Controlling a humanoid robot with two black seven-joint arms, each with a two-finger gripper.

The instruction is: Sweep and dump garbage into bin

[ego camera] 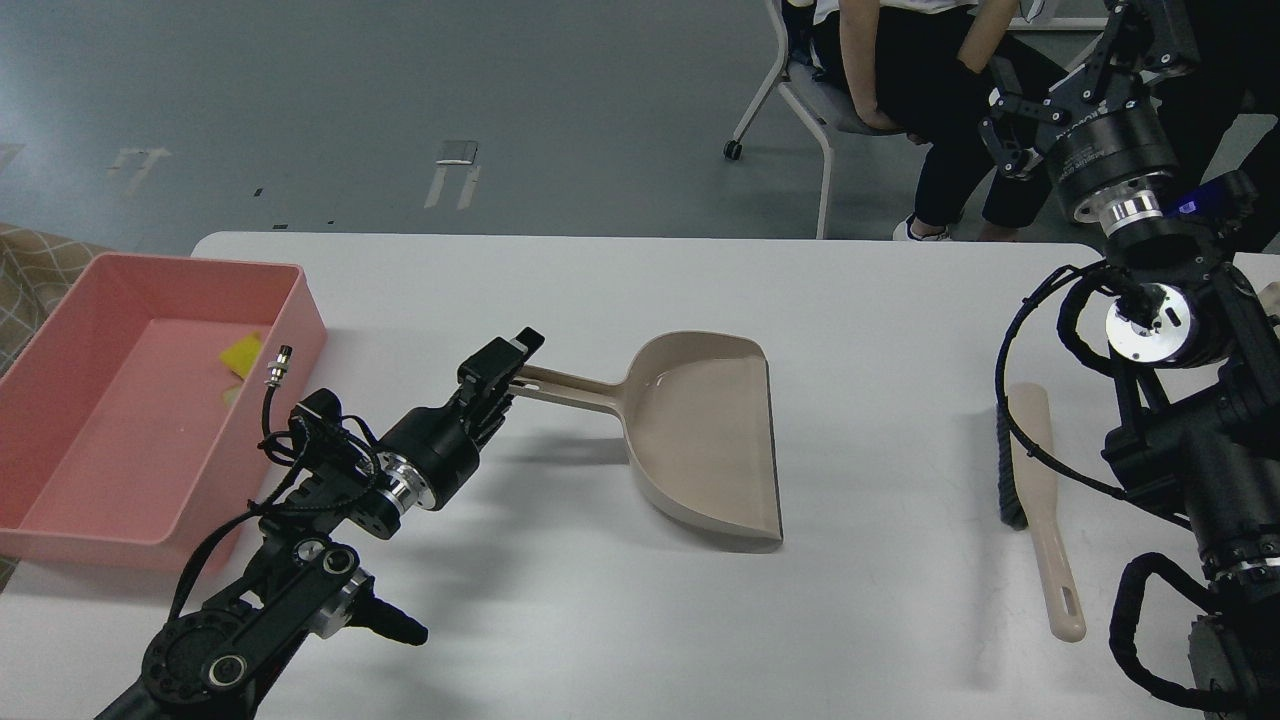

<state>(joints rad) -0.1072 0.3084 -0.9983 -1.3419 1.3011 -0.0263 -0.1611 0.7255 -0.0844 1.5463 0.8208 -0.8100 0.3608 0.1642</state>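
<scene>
The pink bin [296, 322] stands at the table's left edge. A yellow sponge scrap [241, 355] lies inside it, with a faint pale strip [232, 394] just in front of it. The beige dustpan [705, 438] is in the middle, its handle pointing left and still raised off the table. My left gripper [508, 366] is at the end of that handle; its upper finger stands off the handle and looks open. The beige brush [1040, 500] lies on the table at the right. My right gripper [1003, 118] hangs high at the far right, empty, with its fingers spread.
A seated person on a wheeled chair [800, 95] is behind the table's far edge. The white table [560, 290] has bare surface between bin and dustpan and between dustpan and brush. My right arm's thick links fill the right edge.
</scene>
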